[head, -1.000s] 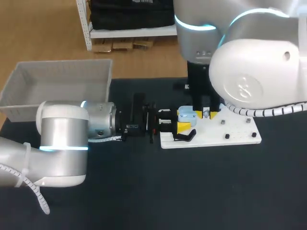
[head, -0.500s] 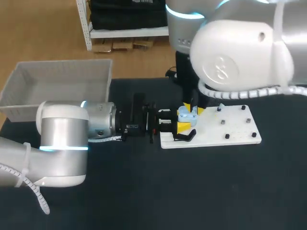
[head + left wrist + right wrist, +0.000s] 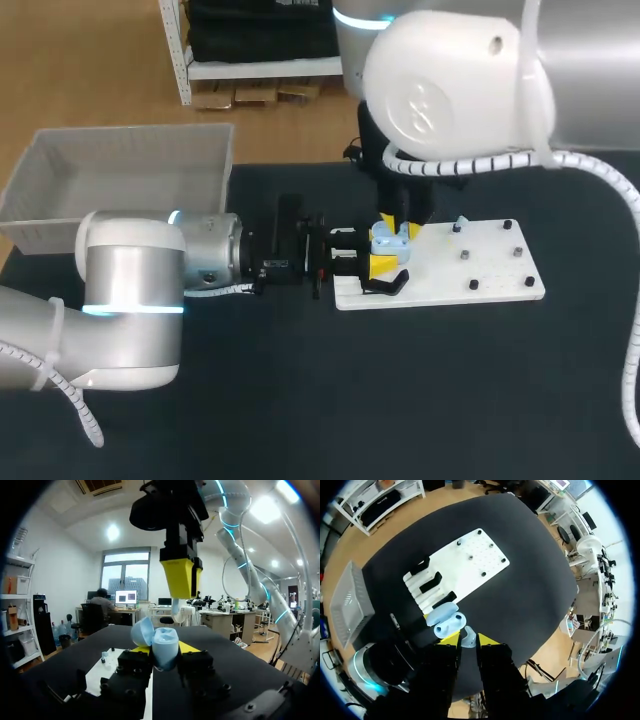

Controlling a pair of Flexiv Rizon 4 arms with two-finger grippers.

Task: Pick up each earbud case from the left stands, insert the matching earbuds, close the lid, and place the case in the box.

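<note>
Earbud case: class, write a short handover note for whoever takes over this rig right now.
Left gripper: shut on the open light-blue earbud case, at the white board edge.
Right gripper: shut on an earbud, just above the case.
Done: case picked up.
Left: insert the earbuds, close the lid, put the case in the box.

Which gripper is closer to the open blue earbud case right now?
Left. The left gripper is shut on the earbud case; the right gripper, holding an earbud, hangs just above it.
</note>
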